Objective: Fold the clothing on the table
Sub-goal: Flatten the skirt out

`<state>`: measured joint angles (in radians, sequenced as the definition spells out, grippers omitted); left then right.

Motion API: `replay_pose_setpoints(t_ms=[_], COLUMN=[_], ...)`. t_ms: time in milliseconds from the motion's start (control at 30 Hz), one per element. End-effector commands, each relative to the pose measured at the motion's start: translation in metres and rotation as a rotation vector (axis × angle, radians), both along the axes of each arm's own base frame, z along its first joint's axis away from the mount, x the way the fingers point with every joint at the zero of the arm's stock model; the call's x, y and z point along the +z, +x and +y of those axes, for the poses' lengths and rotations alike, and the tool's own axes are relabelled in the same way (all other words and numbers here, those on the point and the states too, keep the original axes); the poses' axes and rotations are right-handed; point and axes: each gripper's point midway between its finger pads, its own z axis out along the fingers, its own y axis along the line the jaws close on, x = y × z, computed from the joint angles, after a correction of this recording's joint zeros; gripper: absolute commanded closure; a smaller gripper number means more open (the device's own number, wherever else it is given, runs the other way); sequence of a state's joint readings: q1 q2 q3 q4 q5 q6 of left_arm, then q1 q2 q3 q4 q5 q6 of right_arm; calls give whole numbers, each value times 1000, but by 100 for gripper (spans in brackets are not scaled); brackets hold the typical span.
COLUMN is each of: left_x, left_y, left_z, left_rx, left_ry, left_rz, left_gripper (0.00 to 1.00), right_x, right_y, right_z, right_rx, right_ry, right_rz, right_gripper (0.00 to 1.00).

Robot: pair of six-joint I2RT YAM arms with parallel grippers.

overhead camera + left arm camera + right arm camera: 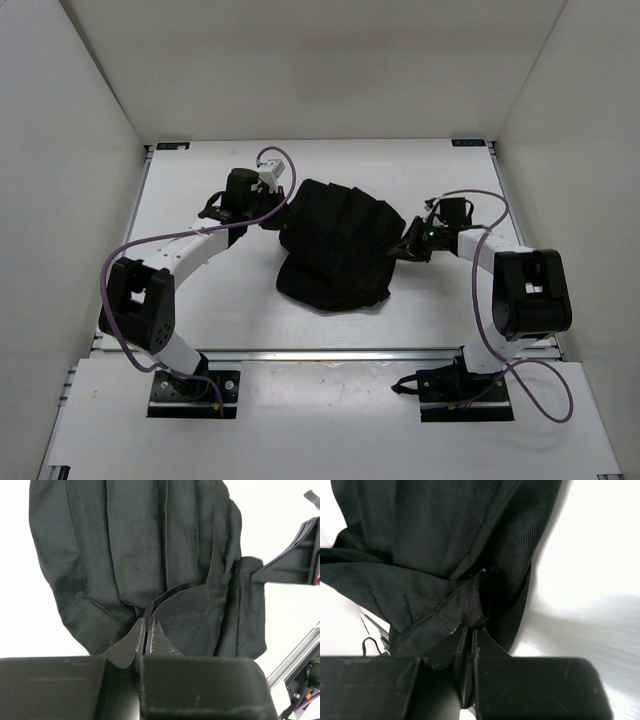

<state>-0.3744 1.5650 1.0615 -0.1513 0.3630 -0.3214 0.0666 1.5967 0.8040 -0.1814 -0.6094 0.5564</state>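
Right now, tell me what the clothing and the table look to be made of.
Clothing: black woven cloth, probably a twill. Fine diagonal ribs show up close, the surface is matte, and it folds into soft creases. The fibre cannot be told.
Table: smooth white matte board, perhaps laminate or painted. It looks flat and even, with no grain showing.
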Motion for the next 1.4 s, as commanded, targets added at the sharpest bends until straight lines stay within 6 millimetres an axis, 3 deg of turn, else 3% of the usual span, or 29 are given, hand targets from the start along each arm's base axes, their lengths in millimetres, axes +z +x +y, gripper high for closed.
replay_pose_setpoints(t_ms=[0,67,200,233,300,333,367,400,433,467,500,533,600,667,700,733,767,833,867,900,967,1000,1033,1067,1100,1133,1167,1233,1367], left_x=[22,31,77,79,130,137,169,223,235,280,333,366,392,399,382,340,345,258,220,213,133,131,91,75,81,60,58,46,25], left_y=[12,19,56,65,91,101,118,127,137,142,135,130,121,105,98,104,82,63,40,17,-24,-49,-67,-88,-104,-117,-126,-130,-133], left_z=[8,12,43,48,51,53,54,57,57,55,56,61,66,73,72,71,68,59,55,51,54,52,54,59,62,64,68,83,81], left_rx=[13,30,134,149,174,180,193,206,208,221,228,248,279,284,265,255,240,212,183,171,159,138,137,144,139,138,137,162,144], left_ry=[-16,-15,-39,-40,-64,-62,-72,-80,-71,-82,-95,-94,-91,-86,-81,-52,-58,10,36,32,44,20,22,5,-22,-12,-32,-14,24], left_rz=[-53,-71,-160,-166,-268,-286,-344,-448,-475,-557,-666,-746,-828,-863,-838,-771,-794,-670,-609,-601,-436,-430,-325,-290,-299,-238,-240,-201,-123], left_gripper=[100,100,100,100,100,100,100,100,100,100,100,100,100,100,100,100,100,100,100,100,100,100,100,100,100,100,100,100,100], right_x=[41,63,148,183,233,270,312,330,375,411,421,449,468,427,408,401,363,314,278,241,186,159,142,129,116,111,108,101,84], right_y=[45,58,110,123,146,161,172,174,183,186,189,183,168,168,158,154,142,119,102,82,47,22,4,-16,-33,-43,-52,-60,-70], right_z=[-14,-19,-47,-49,-57,-57,-58,-56,-60,-63,-66,-68,-78,-85,-87,-88,-92,-91,-89,-87,-70,-64,-51,-37,-31,-19,-10,-7,1], right_rx=[-7,14,35,61,80,109,132,141,144,136,128,116,99,115,118,110,106,111,117,126,175,197,238,267,256,283,278,236,192], right_ry=[-11,-20,20,23,5,-9,-29,-37,-77,-117,-144,-180,-213,-231,-258,-283,-306,-324,-338,-348,-319,-299,-269,-236,-203,-178,-143,-75,88], right_rz=[-158,-212,-441,-538,-667,-766,-869,-900,-1019,-1115,-1143,-1222,-1269,-1198,-1171,-1180,-1109,-1037,-973,-898,-780,-711,-660,-633,-583,-580,-588,-580,-489], right_gripper=[100,100,100,100,100,100,100,100,100,100,100,100,100,100,100,100,100,100,100,100,100,100,100,100,100,100,100,100,100])
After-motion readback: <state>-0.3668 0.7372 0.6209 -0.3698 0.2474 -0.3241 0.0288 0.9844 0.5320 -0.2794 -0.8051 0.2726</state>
